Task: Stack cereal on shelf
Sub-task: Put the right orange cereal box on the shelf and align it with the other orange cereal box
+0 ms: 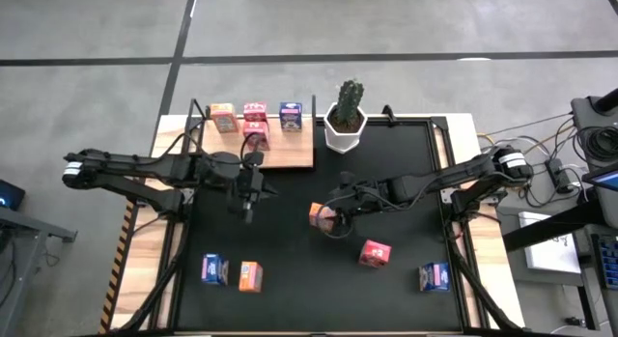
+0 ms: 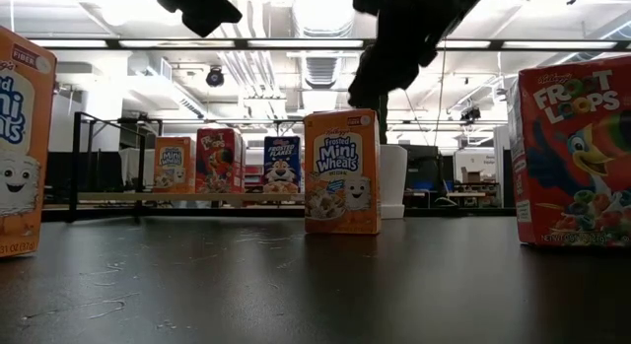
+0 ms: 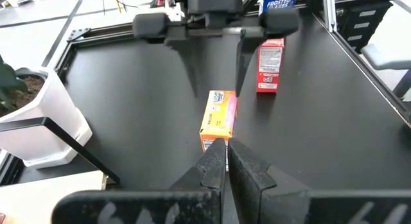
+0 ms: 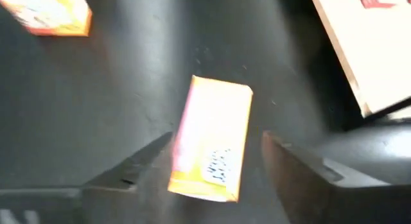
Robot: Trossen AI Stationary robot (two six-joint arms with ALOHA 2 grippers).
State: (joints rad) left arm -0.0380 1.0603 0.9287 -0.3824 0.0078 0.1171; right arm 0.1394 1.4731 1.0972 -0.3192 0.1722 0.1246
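Note:
An orange cereal box [image 1: 320, 215] stands upright on its base in the middle of the black mat [image 1: 406, 163]. My right gripper [image 1: 335, 215] is open just above it, one finger on either side of the box's top [image 4: 212, 140], with a gap showing on both sides. My left gripper [image 1: 247, 211] hovers shut to the left of this box, near the shelf [image 1: 290, 155], and holds nothing. On the shelf stand an orange [image 1: 223, 116], two pink-red [image 1: 255, 112] and a blue box [image 1: 291, 115].
A white pot with a cactus [image 1: 345, 123] stands right of the shelf. Loose boxes stand on the mat: pink-red [image 1: 375, 252] and blue [image 1: 435, 275] at the near right, blue [image 1: 214, 269] and orange [image 1: 250, 276] at the near left.

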